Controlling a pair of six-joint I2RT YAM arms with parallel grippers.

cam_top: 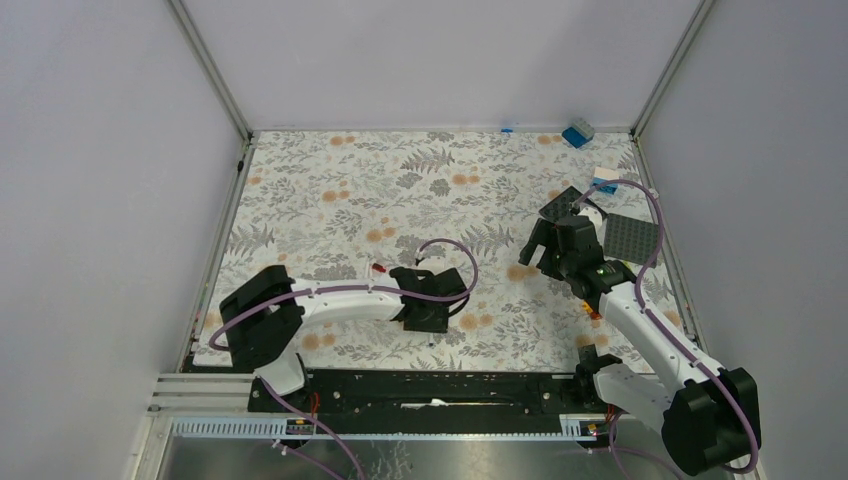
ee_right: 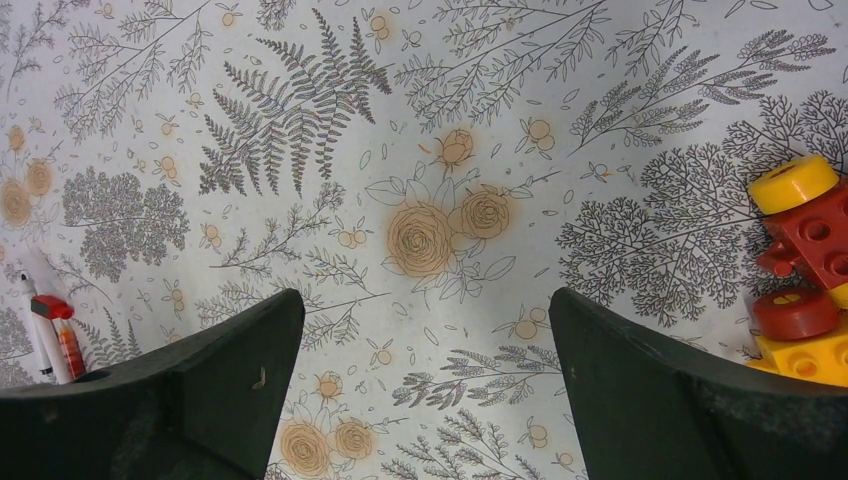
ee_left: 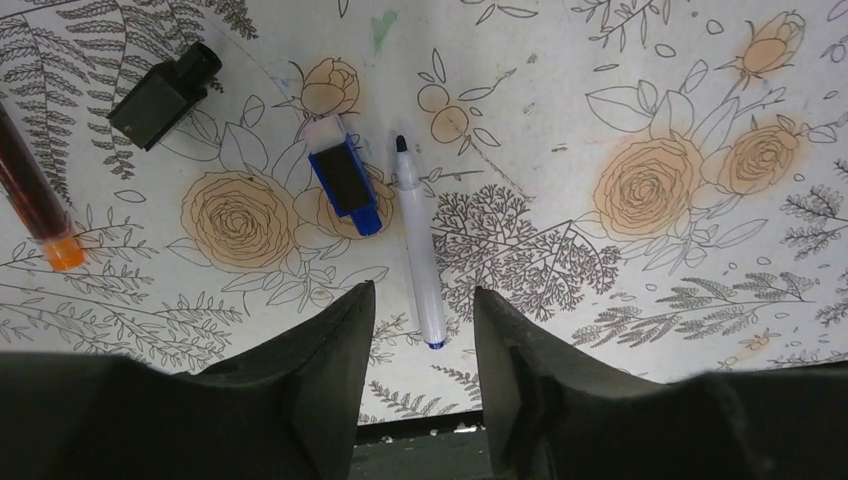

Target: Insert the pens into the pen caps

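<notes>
Pen (ee_left: 415, 245) axis along left tool (ee_left: 422, 292), nib away.

floral cloth (cam_top: 400, 180) | blue brick (cam_top: 578, 133) far right corner | grey baseplate (cam_top: 630, 238) right edge | red-yellow bricks (ee_right: 805, 270)

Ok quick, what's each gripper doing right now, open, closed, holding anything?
Left gripper: open, jaws either side of the thin white marker pen with a blue end, not gripping it.
Right gripper: wide open, holding nothing.

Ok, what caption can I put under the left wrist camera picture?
Left gripper, open, hovers at the end of an uncapped white pen, a blue cap lying just beside it.
</notes>
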